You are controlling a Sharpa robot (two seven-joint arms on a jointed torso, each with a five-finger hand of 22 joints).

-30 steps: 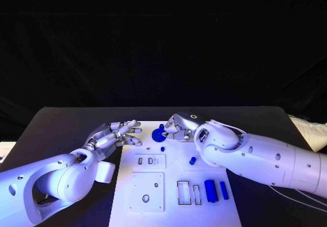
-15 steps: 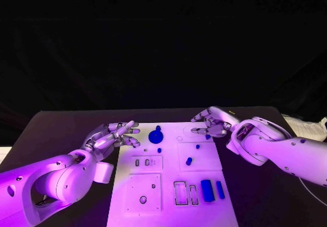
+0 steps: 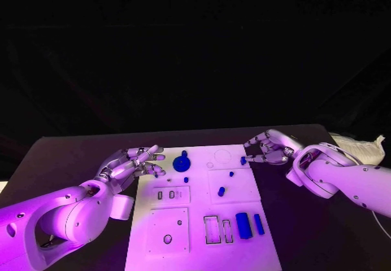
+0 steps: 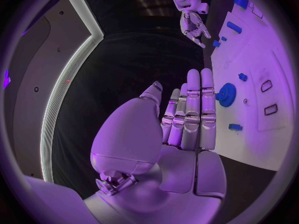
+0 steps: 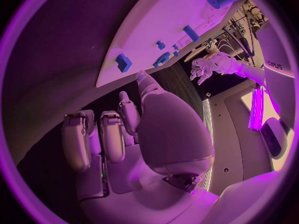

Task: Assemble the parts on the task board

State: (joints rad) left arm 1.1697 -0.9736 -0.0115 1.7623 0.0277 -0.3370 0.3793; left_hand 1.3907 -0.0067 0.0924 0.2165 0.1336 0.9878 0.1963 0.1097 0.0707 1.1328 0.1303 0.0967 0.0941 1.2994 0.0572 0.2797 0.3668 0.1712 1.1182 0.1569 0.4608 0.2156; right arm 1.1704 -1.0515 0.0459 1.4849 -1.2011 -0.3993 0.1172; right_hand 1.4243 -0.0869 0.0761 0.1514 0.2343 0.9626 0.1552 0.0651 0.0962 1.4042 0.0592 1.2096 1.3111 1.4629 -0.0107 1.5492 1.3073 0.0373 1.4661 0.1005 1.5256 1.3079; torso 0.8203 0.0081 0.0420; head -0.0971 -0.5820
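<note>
The white task board (image 3: pixel 244 186) lies mid-table. A round blue part (image 3: pixel 182 164) stands at its far middle, with small blue parts (image 3: pixel 221 191) scattered nearer. Two longer blue blocks (image 3: pixel 243 225) lie near its front right. My left hand (image 3: pixel 130 164) hovers at the board's left edge with its fingers spread and holds nothing; from the left wrist its fingers (image 4: pixel 193 114) point beside the round part (image 4: pixel 227 94). My right hand (image 3: pixel 269 148) hangs off the board's far right corner, loosely curled and holding nothing. A small blue part (image 3: pixel 243 161) lies on the board just beside it, near the thumb (image 5: pixel 142 79).
Rectangular slots (image 3: pixel 212 228) and two raised plates with holes (image 3: pixel 173 228) take up the board's near half. Bare black table (image 3: pixel 73 152) runs on both sides. Something pale and crumpled (image 3: pixel 359 144) lies at the table's right edge.
My right hand has left the round blue part and moved right, past the board's right edge. The round part stays standing on the board. My left hand keeps its place.
</note>
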